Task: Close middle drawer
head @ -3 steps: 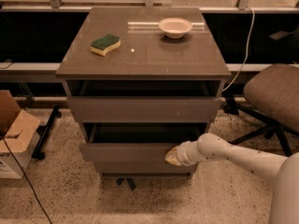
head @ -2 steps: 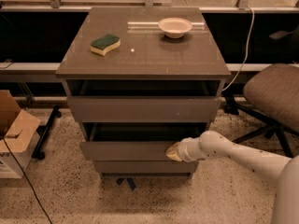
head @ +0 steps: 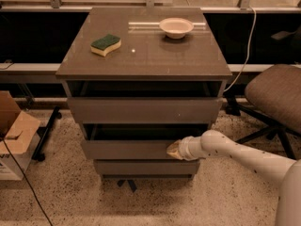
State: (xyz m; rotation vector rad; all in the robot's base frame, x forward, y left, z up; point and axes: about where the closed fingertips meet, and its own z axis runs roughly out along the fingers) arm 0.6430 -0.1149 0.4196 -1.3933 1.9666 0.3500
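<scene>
The middle drawer [head: 127,149] is the low grey-brown front panel below the taller top drawer front [head: 141,109]. It stands pulled out a little, with a dark gap showing above its front. My gripper [head: 173,149] comes in from the right on the white arm [head: 235,154]. Its yellowish tip rests against the right part of the middle drawer's front panel. The inside of the drawer is in shadow.
The bottom drawer [head: 146,167] sits below. The cabinet top [head: 150,55] holds a green and yellow sponge [head: 106,44] and a white bowl [head: 176,27]. An office chair [head: 277,93] stands at the right and a cardboard box [head: 14,135] on the floor at the left.
The gripper tip has moved slightly left and toward the cabinet. The middle drawer front has slid in a little with it.
</scene>
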